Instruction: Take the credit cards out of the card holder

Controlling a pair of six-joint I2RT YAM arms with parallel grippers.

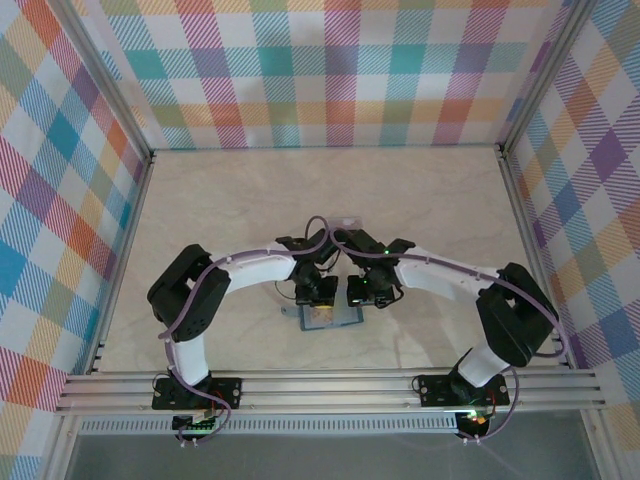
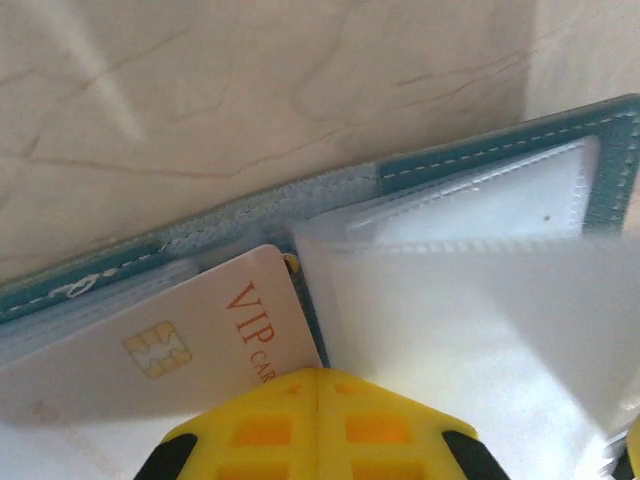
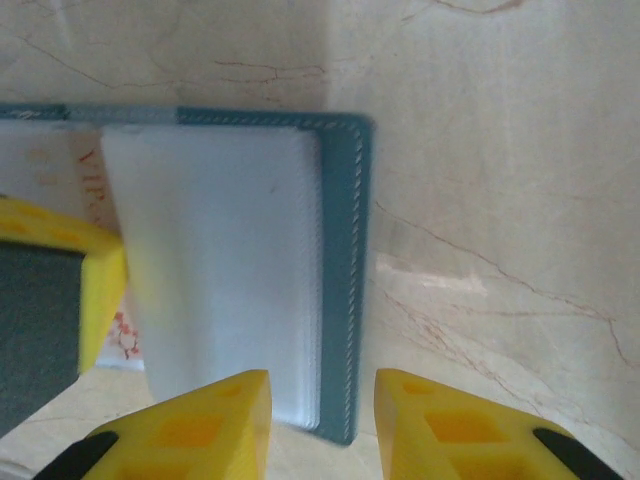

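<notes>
Credit card, white with a gold chip and red-orange "VIP" lettering, lies with its near corner under the tips of the left gripper; that claw's yellow fingers are pressed together with no gap; whether they pinch the card's edge or merely sit over it I cannot tell; the card sits in the left half of the card holder, close to its teal stitched border; just right of the fingers, loose clear plastic sleeves stand up from the holder's spine.

On the right wrist view the right gripper stands partly open, its two yellow fingers apart, with the holder's near corner between them; neither finger clearly presses on the teal edge; the clear sleeves cover the holder's right half; at their left is a yellow finger of the left claw with a dark grey pad, and a strip of the card's lettering shows beyond it.

From above, the left gripper and right gripper meet side by side over the open card holder; it lies flat on the pale marble-patterned table, at the front middle, between the two arms and near the rail that bears their bases; checked cloth walls close the table on three sides.
</notes>
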